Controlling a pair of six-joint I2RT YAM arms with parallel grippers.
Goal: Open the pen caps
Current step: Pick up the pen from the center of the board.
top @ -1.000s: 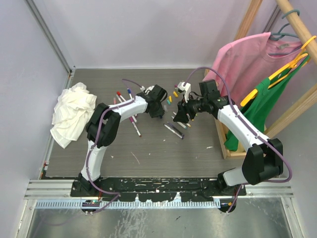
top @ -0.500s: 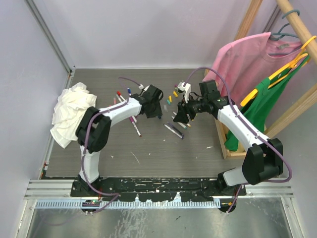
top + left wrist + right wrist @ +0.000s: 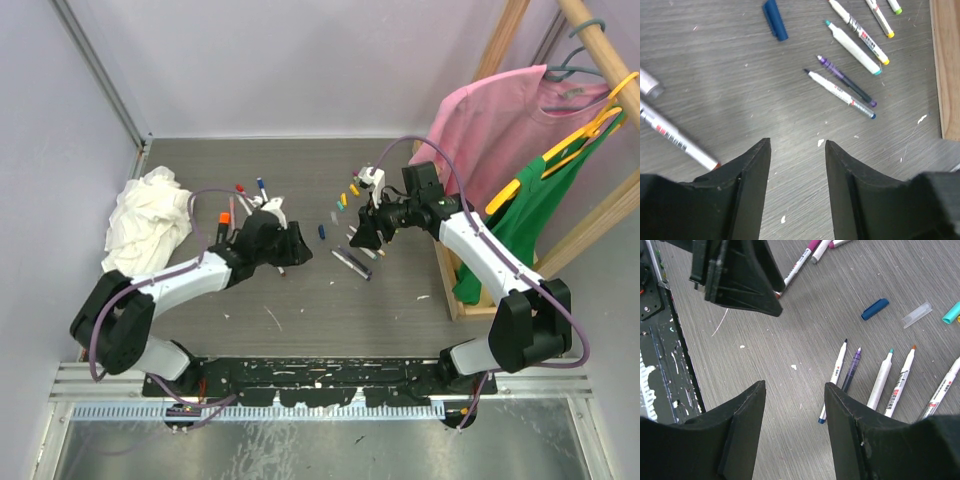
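Right now both claws are spread and empty. We have the left gripper (image 3: 292,246) low over the table (image 3: 400,290), fingertips pointing right. The right gripper (image 3: 362,233) hangs high above the uncapped pens (image 3: 352,263).

Caps already off: a loose blue cap (image 3: 321,231) lies between the two claws, and a yellow cap (image 3: 344,200) lies further out.

The relation that matters is where the capped pens lie. We see a red cap (image 3: 240,188), a dark-blue cap (image 3: 260,183) and an orange-red cap (image 3: 231,204) at far left, near the white rag (image 3: 145,220). They sit behind the left claw's wrist, opposite to where it points. Their barrels run roughly far-to-near, caps at the far end.

We judge the left arm clearly nearer, with the right well apart. The left would need to swing back far-left and line its jaws across a barrel.
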